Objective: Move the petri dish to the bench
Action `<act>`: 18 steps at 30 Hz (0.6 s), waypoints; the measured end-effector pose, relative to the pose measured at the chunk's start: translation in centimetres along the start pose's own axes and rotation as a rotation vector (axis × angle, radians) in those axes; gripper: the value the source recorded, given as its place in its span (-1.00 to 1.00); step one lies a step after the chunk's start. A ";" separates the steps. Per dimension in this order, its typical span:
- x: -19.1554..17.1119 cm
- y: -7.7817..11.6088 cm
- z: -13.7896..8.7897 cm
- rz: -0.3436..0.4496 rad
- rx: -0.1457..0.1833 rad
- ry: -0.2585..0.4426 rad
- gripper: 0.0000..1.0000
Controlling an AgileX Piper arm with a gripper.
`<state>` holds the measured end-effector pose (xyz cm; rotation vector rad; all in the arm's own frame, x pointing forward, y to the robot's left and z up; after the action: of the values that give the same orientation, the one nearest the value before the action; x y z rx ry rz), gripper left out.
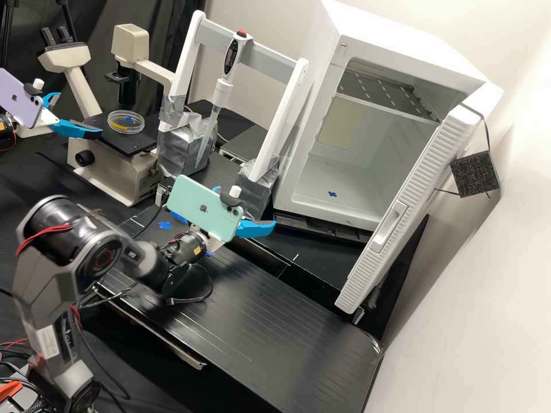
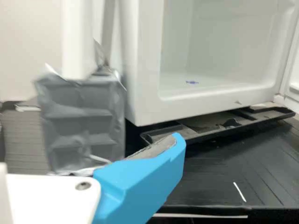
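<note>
The claw (image 1: 261, 220) hangs spread and empty over the bench (image 1: 258, 321); the petri dish (image 1: 126, 122), on the microscope stage (image 1: 130, 143), looks light, slick and brittle, best held gently by its sides.

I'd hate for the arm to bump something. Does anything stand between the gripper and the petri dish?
Likely yes: in the high view the pipette stand's taped foot beside the microscope stands roughly on the straight line to the petri dish.
</note>
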<state>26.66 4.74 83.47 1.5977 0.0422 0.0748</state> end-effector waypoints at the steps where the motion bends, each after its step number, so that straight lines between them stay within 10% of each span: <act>1: -0.5 0.2 -0.4 0.004 0.004 0.022 1.00; 11: -4.8 -0.6 -6.9 -0.032 0.013 0.336 1.00; 18: -5.6 -2.2 -11.5 -0.127 -0.041 0.508 1.00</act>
<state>20.25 15.85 81.47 1.4968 0.5316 0.3785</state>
